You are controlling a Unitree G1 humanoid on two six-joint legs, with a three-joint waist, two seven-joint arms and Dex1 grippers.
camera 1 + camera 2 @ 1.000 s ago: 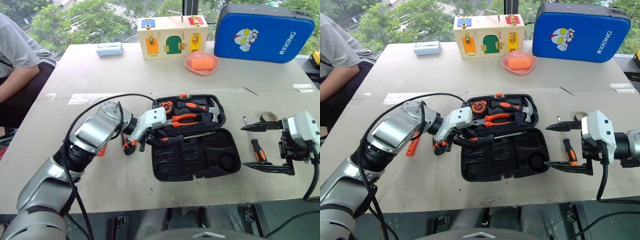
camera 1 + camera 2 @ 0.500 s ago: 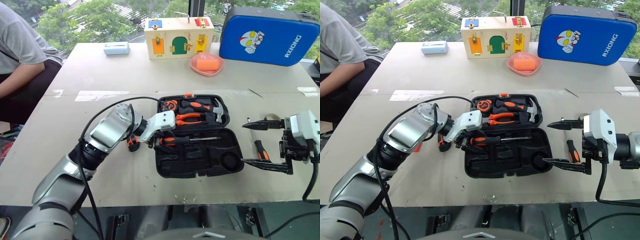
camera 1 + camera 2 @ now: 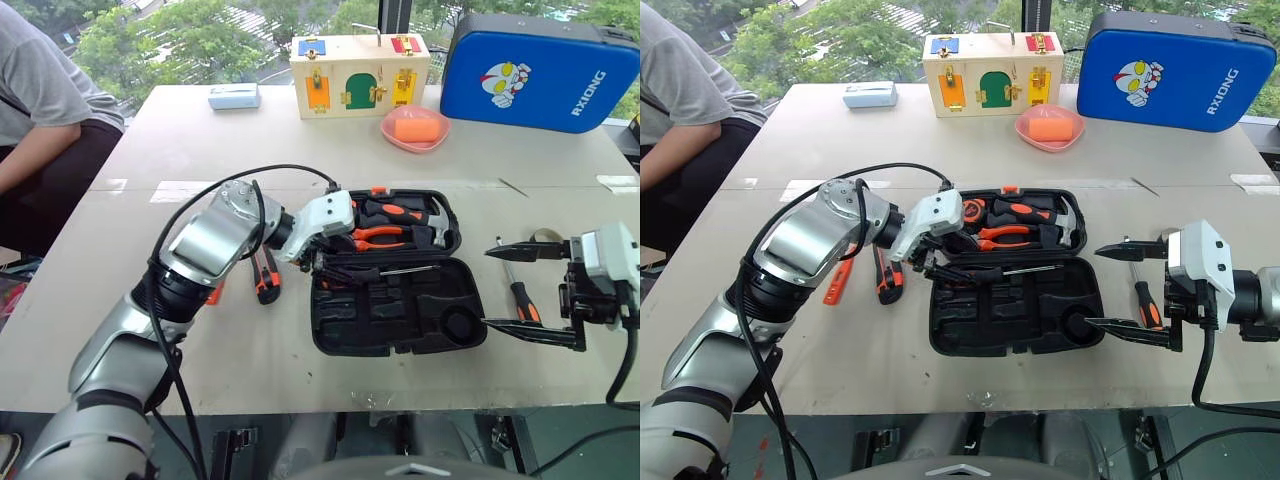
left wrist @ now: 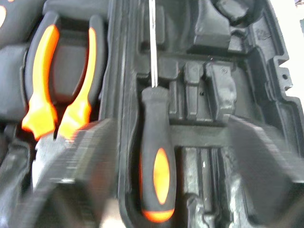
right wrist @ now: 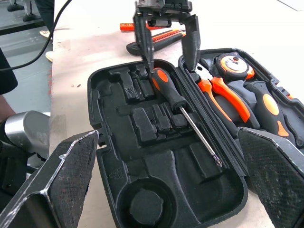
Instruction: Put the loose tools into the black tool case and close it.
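Note:
The black tool case [image 3: 400, 322] lies open mid-table. One black-and-orange screwdriver [image 5: 176, 100] rests inside it along the hinge. My left gripper [image 5: 168, 62] hovers open just above its handle, a finger on either side, touching nothing. On the table left of the case lie the utility knife [image 3: 265, 275] and the slim orange tester screwdriver [image 3: 837, 283]. A second screwdriver [image 3: 520, 298] lies right of the case, between the fingers of my open, empty right gripper [image 3: 487, 288]. The tape roll [image 3: 540, 235] is partly hidden behind that gripper's upper finger.
Pliers [image 3: 378, 236], a hammer and a tape measure fill the case's far half. At the back stand a blue case [image 3: 540, 65], a wooden latch box [image 3: 360, 62], a pink dish [image 3: 415, 127] and a small pale box [image 3: 234, 96]. A person [image 3: 40, 110] sits at the left.
My left gripper let go of the screwdriver, which now lies in the case, and has risen a little above it. The right gripper has kept still.

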